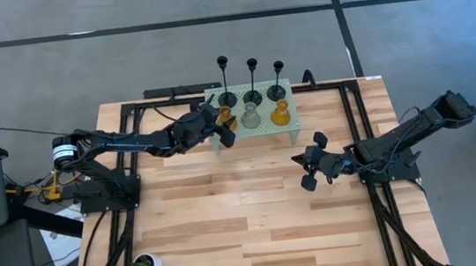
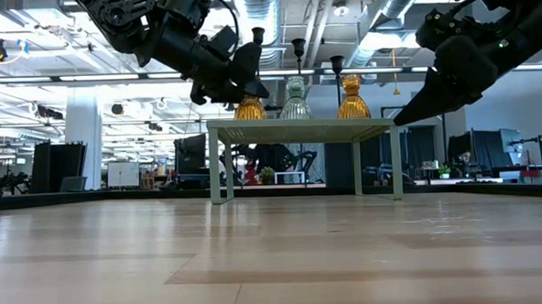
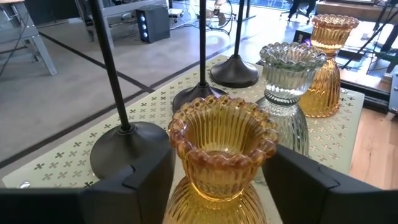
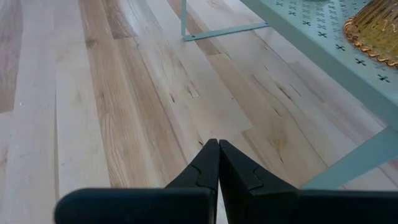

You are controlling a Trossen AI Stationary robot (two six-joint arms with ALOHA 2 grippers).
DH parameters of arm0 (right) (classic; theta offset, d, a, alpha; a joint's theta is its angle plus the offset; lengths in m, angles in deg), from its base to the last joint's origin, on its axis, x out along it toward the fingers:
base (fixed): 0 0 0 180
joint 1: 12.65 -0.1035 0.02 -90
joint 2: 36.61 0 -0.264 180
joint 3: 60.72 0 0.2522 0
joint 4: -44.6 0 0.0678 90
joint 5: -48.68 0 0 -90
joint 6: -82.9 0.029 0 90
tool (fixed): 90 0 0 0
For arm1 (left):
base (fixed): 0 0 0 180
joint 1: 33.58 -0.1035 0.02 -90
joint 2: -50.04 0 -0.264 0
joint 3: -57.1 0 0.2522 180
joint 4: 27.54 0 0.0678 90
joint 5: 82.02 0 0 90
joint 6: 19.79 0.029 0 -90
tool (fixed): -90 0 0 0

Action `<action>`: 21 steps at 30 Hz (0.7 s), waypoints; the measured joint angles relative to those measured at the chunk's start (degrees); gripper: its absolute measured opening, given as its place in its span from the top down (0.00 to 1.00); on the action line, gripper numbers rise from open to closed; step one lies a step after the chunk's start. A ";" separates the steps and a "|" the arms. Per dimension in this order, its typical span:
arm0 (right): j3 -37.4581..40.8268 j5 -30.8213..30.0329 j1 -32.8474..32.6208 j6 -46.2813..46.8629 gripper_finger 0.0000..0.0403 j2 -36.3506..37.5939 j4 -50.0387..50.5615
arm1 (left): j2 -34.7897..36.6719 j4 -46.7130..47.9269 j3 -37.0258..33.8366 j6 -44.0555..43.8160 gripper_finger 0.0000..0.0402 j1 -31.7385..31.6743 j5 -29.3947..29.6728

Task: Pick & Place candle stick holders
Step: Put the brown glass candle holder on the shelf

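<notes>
Open lab hall behind; wooden table (image 1: pixel 255 211) carries pale green perforated stand (image 1: pixel 213 97) at far edge, all six candle stick holders on it, black stems behind. Left gripper (image 3: pixel 217 186) straddles left amber holder (image 3: pixel 222 140), fingers spread either side, contact unclear. Right gripper (image 4: pixel 218 163) waits right of the stand, fingers pressed together, empty. No legible writing.

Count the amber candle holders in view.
2, both on the pale green stand: one amber holder at its left end, between the left tool's open fingers; the other at its right end.
</notes>
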 joint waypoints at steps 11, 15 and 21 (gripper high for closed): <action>0.00 0.00 0.02 0.00 1.00 0.00 0.02 | 1.26 0.50 -0.07 3.17 0.30 0.20 -0.26; -0.02 0.00 -0.02 0.00 1.00 0.02 0.36 | 3.92 2.07 -0.05 4.02 0.29 1.13 -0.26; -0.02 0.00 -0.02 0.02 1.00 0.02 0.88 | 10.21 11.33 -0.13 4.03 0.29 3.61 -0.23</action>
